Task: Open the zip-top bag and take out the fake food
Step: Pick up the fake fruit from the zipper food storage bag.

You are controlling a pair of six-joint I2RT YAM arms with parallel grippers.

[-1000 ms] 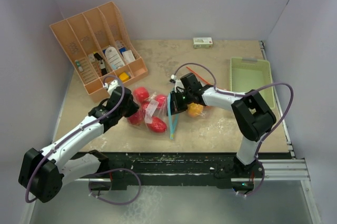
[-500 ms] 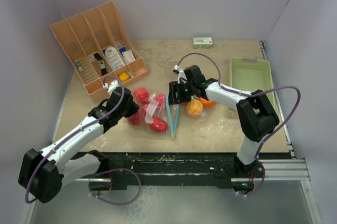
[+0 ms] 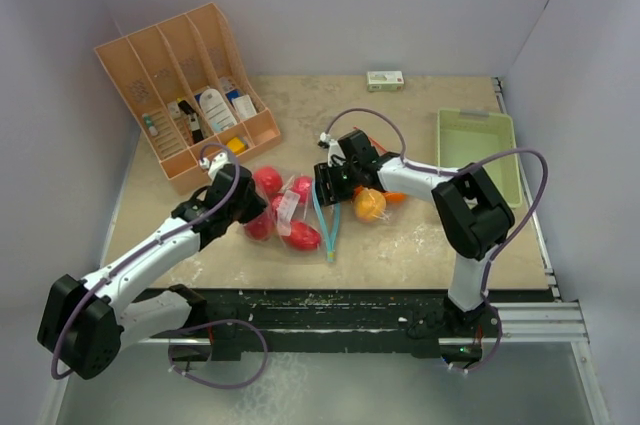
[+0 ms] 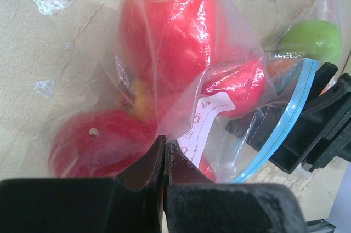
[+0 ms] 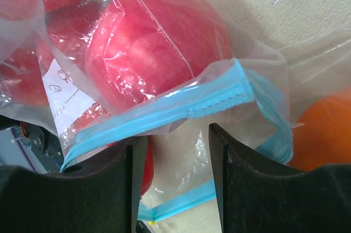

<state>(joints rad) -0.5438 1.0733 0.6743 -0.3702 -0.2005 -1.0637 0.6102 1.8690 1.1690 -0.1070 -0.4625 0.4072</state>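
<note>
The zip-top bag (image 3: pixel 290 213) lies mid-table, a bit toward the near edge, with red fake food (image 4: pixel 170 30) inside and an orange fruit (image 3: pixel 370 205) in another clear bag just beside its mouth. It's floppy, slick film over light hard balls, so I'd grab the stiffer blue zip rim (image 5: pixel 181 109). The left gripper (image 4: pixel 164 159) looks clenched on the bag's closed end and the right gripper (image 5: pixel 178 140) is parted at the mouth, gripping nothing. Can't count the fruits through the crinkles.

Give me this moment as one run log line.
left gripper: shut on zip-top bag | right gripper: open, at blue zip edge | red fruits: inside bag | orange fruit: right of bag
</note>
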